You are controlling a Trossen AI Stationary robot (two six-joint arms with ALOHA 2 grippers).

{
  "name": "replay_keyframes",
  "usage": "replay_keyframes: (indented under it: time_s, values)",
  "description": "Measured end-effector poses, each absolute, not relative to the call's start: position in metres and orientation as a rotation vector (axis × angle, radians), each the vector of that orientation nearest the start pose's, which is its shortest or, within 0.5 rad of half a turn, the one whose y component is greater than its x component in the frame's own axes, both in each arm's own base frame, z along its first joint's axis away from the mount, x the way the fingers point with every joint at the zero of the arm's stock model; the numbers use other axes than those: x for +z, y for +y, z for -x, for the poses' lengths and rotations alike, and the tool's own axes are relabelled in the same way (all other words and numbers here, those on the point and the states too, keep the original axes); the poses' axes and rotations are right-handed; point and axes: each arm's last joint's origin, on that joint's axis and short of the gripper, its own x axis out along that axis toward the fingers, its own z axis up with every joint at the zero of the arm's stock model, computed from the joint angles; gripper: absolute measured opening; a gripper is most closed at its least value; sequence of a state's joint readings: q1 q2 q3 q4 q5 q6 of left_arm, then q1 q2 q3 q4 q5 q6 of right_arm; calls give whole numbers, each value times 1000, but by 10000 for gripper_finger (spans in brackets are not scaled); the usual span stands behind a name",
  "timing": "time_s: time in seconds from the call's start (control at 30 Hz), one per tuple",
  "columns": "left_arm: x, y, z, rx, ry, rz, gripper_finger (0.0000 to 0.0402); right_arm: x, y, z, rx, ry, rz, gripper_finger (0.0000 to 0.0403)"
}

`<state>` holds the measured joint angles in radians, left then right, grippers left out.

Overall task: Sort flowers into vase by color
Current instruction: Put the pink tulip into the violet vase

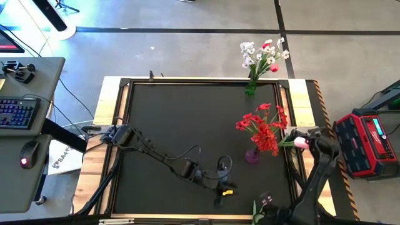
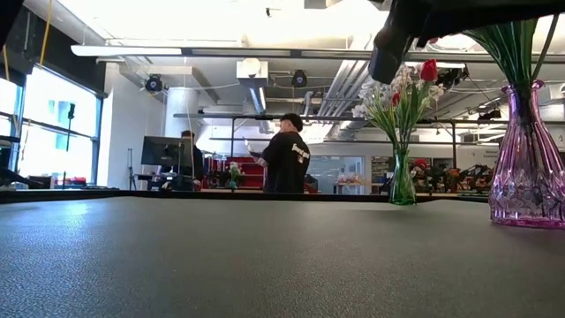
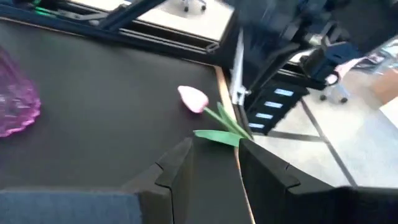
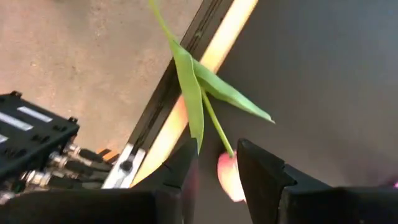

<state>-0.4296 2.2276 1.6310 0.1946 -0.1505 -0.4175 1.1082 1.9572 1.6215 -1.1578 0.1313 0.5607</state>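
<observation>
My right gripper (image 1: 310,142) is raised over the table's near edge, open above a pink tulip (image 1: 301,142). That pink tulip (image 3: 193,98) lies on the mat by the near edge, its stem crossing the edge, just ahead of my left gripper (image 3: 216,146). That gripper (image 1: 226,189) is open and touches nothing. A purple vase (image 1: 252,156) holds red blossoms (image 1: 265,128). A green vase (image 1: 250,87) at the far edge holds white-lavender sprigs (image 1: 259,53) and a red tulip (image 2: 428,69). My right gripper holds nothing; the pink tulip's blossom (image 4: 229,177) is below the two open fingers. The fingers come from above. The tulip lies on the mat, and its stem and leaves (image 4: 189,93) slant away, out over the table's edge.
A red and black box (image 1: 369,144) stands on the floor to the right of the table. A desk with keyboard and mouse (image 1: 19,112) is to the left. Bare mat (image 1: 187,112) spreads across the table's middle and left. People (image 2: 287,155) stand in the room beyond.
</observation>
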Motion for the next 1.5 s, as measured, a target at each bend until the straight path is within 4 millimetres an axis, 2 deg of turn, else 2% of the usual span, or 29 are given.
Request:
replay_keyframes:
  time_s: [0.23, 0.5, 0.63, 0.73, 0.87, 1.0, 1.2, 1.37, 1.5]
  values:
    - [184, -214, -457, -266, 502, 313, 117, 200, 337, -187, 333, 1413, 448, 98]
    - [185, -236, -444, -302, 547, 345, 117, 149, 326, -180, 370, 1532, 287, 98]
    - [182, -247, -436, -297, 568, 330, 117, 142, 322, -177, 320, 1548, 221, 98]
    - [181, -252, -433, -298, 583, 340, 117, 144, 323, -180, 282, 1549, 185, 76]
    - [182, -253, -432, -303, 581, 352, 117, 154, 329, -186, 272, 1548, 142, 12]
    - [186, -256, -433, -336, 561, 423, 117, 186, 331, -194, 202, 1533, 25, 9]
    - [199, -252, -440, -474, 498, 522, 117, 249, 322, -205, 183, 1532, -163, 5]
    - [215, -242, -442, -487, 438, 457, 118, 277, 309, -216, 128, 1530, -293, 3]
    - [217, -239, -443, -506, 420, 390, 123, 298, 302, -229, 133, 1526, -402, 1]
